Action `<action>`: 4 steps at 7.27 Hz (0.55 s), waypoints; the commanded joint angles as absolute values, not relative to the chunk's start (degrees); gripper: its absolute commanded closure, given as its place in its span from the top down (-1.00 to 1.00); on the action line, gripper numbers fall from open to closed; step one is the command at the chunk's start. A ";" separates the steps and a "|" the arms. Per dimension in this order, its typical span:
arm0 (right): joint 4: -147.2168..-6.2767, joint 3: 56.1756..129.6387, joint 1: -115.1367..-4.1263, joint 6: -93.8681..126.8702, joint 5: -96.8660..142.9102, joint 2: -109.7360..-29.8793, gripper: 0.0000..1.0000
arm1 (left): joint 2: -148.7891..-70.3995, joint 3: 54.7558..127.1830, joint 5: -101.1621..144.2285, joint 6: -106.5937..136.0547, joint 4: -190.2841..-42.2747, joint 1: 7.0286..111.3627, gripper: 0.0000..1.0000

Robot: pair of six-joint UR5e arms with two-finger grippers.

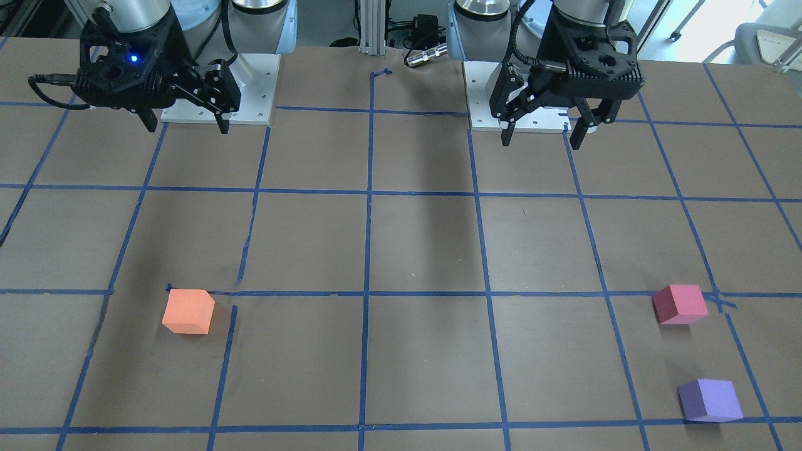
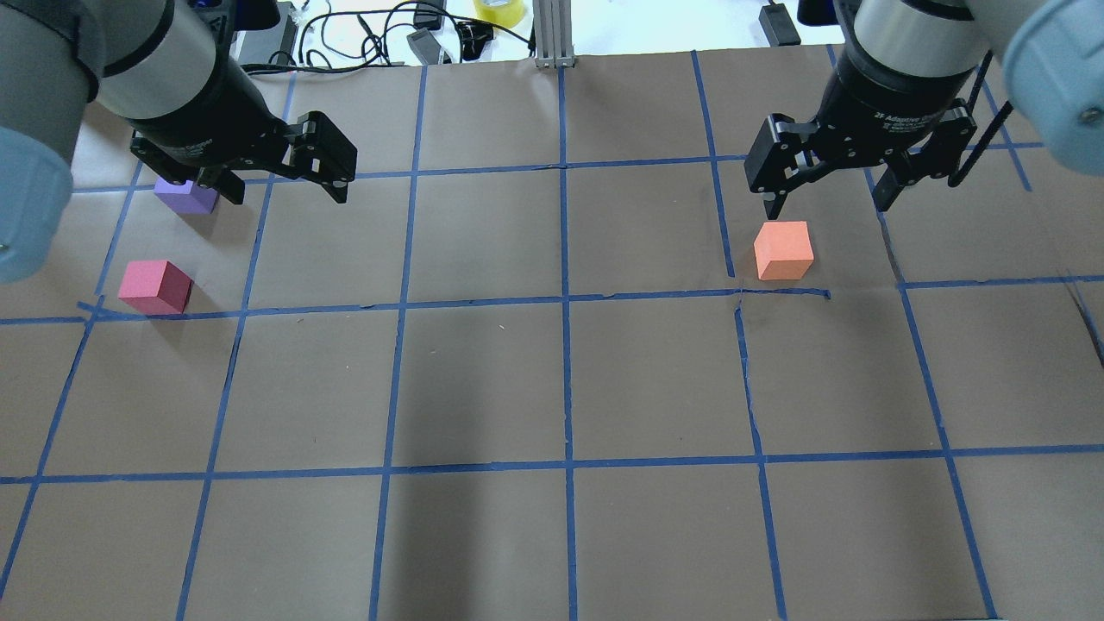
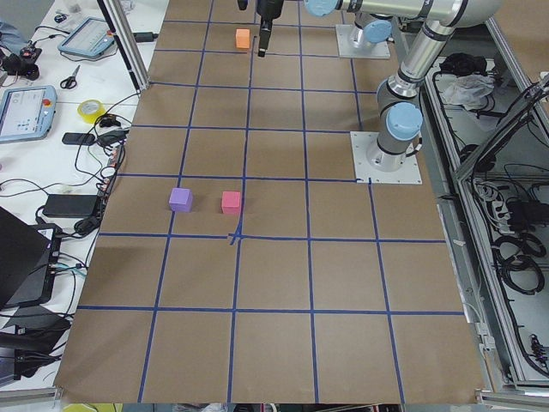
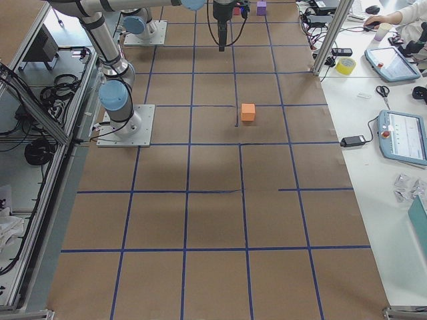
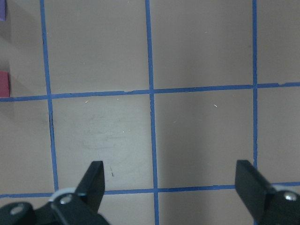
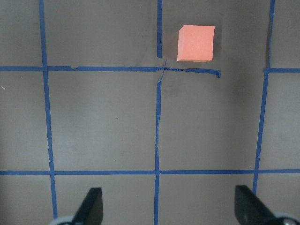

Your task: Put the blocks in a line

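1. orange block [image 1: 188, 311] sits flat on the tabletop [image 1: 426, 351] on the robot's right side, alone, well apart from the other two blocks.
2. it is just beside a crossing of the blue tape lines [image 1: 366, 250], on the side away from the robot's base. whether an edge touches the tape is hard to tell.
3. pinkish-red block [image 1: 680, 304] is on the robot's left side, just beside another tape crossing and roughly level with the orange one across the tabletop.
4. purple block [image 1: 710, 401] is near the pinkish-red one but not touching it. it lies further from the robot's base, so it is out of that row.
5. in the overhead view the left arm hides part of the purple block.
6. right hand [image 1: 187, 124] hangs above the tabletop near its base, jaws spread wide, holding nothing. in its wrist view the orange block lies ahead of the fingers, not between them.
7. left hand [image 1: 542, 134] also hangs above the tabletop, jaws spread wide and empty. its wrist view shows only slivers of the purple and pinkish-red blocks at the left edge.
8. tabletop is brown paper with a blue tape grid.
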State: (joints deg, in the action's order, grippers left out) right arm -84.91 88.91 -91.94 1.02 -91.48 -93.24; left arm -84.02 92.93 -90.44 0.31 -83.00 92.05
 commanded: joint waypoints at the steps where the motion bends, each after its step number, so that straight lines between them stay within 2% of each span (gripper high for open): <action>1: -84.99 88.95 -92.02 0.71 -91.32 -93.16 1.00 | -84.02 92.90 -90.53 0.26 -83.06 92.02 1.00; 4: -85.25 88.86 -92.02 1.05 -91.32 -93.25 1.00 | -83.85 93.08 -90.61 0.26 -83.06 92.02 1.00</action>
